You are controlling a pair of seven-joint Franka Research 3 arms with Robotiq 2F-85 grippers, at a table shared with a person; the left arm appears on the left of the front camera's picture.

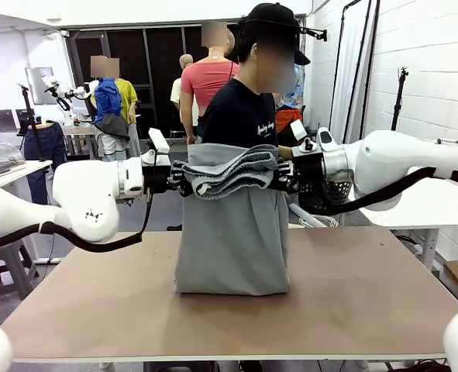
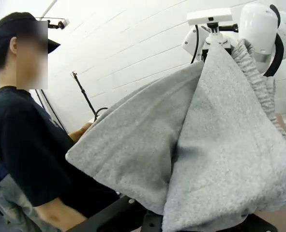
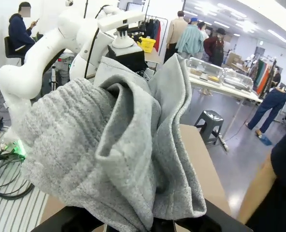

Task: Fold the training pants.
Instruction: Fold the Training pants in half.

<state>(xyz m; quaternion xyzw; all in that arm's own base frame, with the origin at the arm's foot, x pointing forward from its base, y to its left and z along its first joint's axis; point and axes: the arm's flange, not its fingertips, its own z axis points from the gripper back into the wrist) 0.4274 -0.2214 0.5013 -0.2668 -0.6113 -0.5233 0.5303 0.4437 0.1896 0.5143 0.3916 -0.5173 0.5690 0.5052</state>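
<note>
Gripping the training pants (image 1: 232,225) at the bunched waistband, left gripper (image 1: 180,180) and right gripper (image 1: 284,177) are both clamped shut on the fabric, facing each other. Cloth sags between the fingers and hangs below them, its lower fold resting on the table (image 1: 352,302). Step looks like mid-fold, top edge lifted. Next probably needs both carrying the waistband over together, lowering evenly. Count: one pants, two grippers, one person (image 1: 240,116) just beyond.

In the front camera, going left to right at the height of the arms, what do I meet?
Left arm → left gripper → training pants hanging between the two, hem on the table → right gripper → right arm.
</note>
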